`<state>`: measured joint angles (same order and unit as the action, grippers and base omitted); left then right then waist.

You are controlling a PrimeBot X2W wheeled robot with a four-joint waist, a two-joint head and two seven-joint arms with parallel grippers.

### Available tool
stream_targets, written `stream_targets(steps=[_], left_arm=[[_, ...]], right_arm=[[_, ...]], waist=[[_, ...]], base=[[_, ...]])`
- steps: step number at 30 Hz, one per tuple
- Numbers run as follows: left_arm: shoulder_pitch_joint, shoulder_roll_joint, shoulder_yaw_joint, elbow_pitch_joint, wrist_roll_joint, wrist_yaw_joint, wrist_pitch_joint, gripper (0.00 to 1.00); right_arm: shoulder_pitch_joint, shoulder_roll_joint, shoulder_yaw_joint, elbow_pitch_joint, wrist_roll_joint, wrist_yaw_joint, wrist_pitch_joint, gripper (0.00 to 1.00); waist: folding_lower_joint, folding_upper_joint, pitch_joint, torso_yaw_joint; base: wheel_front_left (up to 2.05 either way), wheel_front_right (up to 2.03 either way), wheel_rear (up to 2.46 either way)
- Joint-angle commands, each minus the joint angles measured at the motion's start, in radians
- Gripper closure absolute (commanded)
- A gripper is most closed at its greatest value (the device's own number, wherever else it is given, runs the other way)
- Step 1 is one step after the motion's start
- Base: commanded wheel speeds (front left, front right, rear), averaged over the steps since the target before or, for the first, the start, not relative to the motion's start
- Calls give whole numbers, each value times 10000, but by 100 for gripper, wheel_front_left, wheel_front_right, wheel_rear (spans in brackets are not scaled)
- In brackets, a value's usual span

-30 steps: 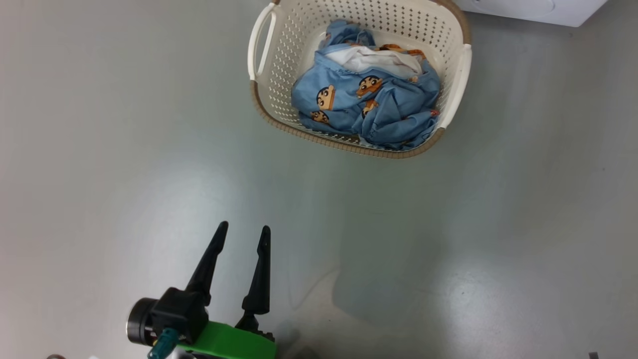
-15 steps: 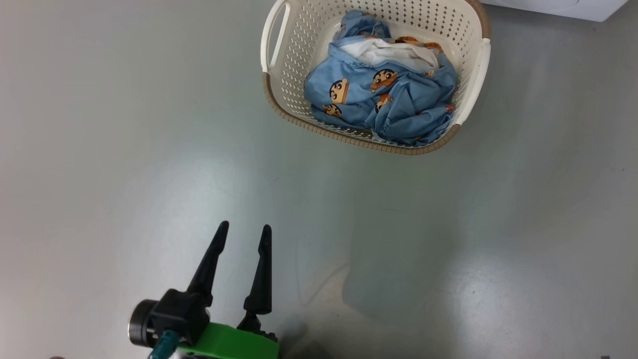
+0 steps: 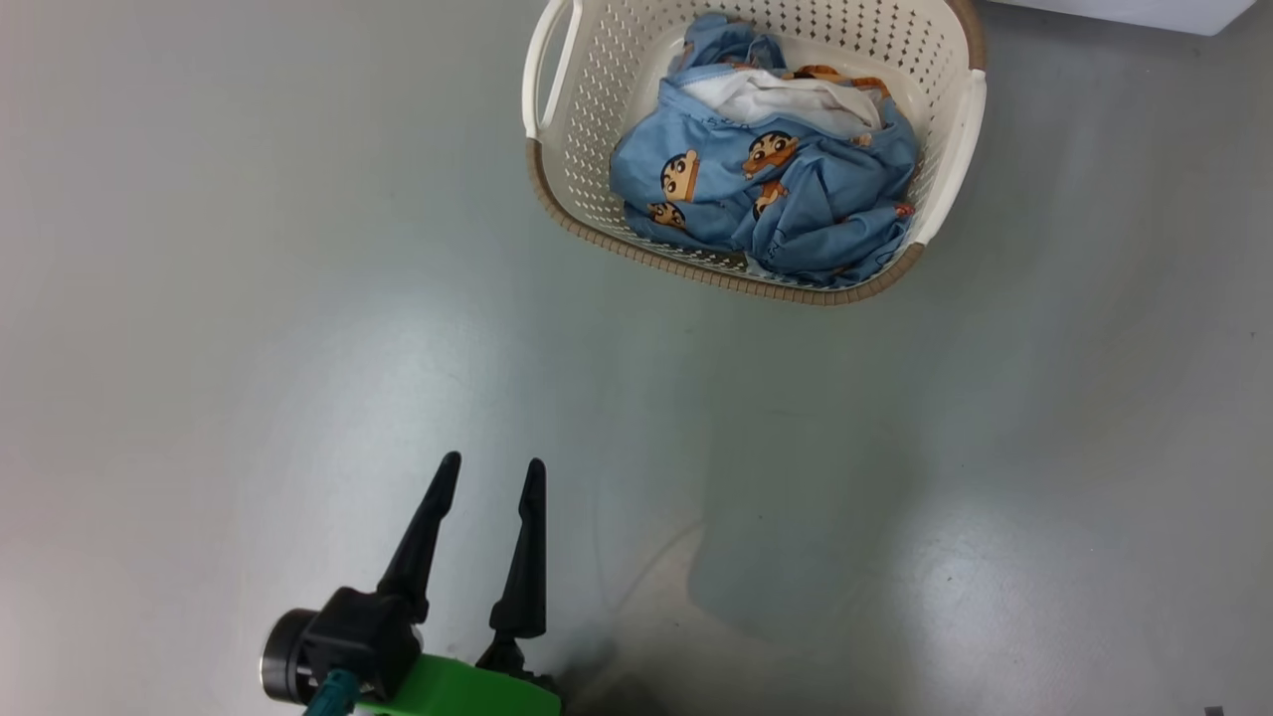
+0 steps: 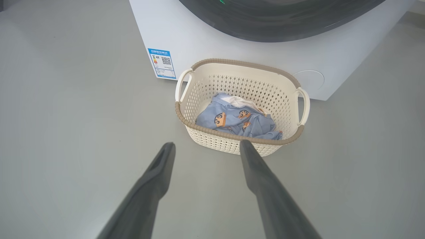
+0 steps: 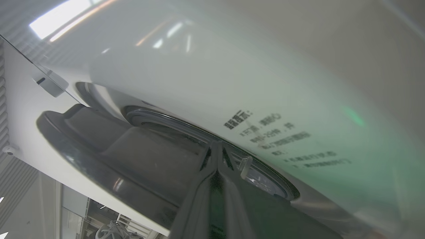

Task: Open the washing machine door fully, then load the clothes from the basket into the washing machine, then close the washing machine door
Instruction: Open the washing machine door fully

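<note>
The right end effector has its two fingers pressed together, tips against the edge of the washing machine door. Whether they are hooked behind the rim or only resting on it cannot be told from the right wrist view. That is the main risk, as I judge it: the rim is glossy and curved, so thin closed tips may slide off as the arm pulls. The door would then be left short of fully open, or would swing back.

The left end effector hangs spread and empty over the floor. The basket stands well ahead of its fingertips, just in front of the washing machine, with the clothes bundled inside.

Reaching in could go wrong in two ways. A fingertip may catch in the perforated wall and drag the light basket. Or the jaws may close on one fold only, so the loose bundle trails over the rim and drops short of the machine.
</note>
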<state>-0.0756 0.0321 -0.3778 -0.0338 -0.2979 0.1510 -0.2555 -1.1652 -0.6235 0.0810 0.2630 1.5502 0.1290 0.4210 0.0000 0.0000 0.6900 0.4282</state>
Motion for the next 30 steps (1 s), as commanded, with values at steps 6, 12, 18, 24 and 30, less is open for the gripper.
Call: stream_targets(steps=[6, 12, 18, 24, 30], left_arm=[[308, 181, 227, -311, -136, 179, -63, 0], [266, 181, 117, -328, -176, 254, -63, 0], [234, 181, 66, -275, -181, 263, -63, 0], [225, 181, 110, -234, -197, 255, -63, 0], [182, 181, 145, -225, -225, 224, -63, 0]], right_arm=[[-246, 12, 216, -266, 11, 17, 22, 100], [-408, -10, 388, -239, 15, 17, 84, 100], [-485, -3, 565, -240, 9, 17, 132, 100], [-560, 61, 749, -254, 102, 17, 266, 100], [-565, 54, 845, -264, 266, 17, 562, 100]], waist=[[0, 0, 167, -5], [0, 0, 250, 8], [0, 0, 220, 47], [0, 0, 177, 77], [0, 0, 174, 73]], base=[[0, 0, 0], [0, 0, 0], [0, 0, 0], [0, 0, 0], [0, 0, 0]])
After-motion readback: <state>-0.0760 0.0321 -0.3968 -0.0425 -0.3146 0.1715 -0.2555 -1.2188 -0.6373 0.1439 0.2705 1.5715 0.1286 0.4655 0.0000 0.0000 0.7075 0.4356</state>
